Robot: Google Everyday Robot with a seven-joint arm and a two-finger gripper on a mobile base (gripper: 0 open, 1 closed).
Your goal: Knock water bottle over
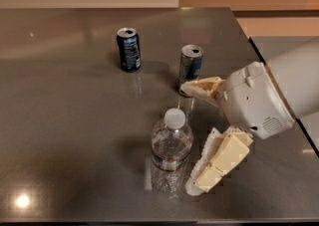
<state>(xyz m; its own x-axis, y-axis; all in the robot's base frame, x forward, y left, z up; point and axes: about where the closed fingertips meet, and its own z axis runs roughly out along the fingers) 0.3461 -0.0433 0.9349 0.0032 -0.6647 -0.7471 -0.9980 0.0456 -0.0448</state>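
The water bottle [171,153] stands upright on the grey metal table [70,120], front centre. It is clear and ribbed, with a white cap and a thin red-and-white label band. My gripper [192,138] reaches in from the right, its cream fingers spread open. One finger [202,88] is behind the bottle near the slim can. The other finger [214,165] is just right of the bottle's lower body, very close to it. Nothing is held.
A dark blue soda can [128,49] stands at the back, left of centre. A slim silver-and-blue can [190,68] stands behind the bottle, right beside my upper finger. The table's right edge [259,53] runs behind my arm.
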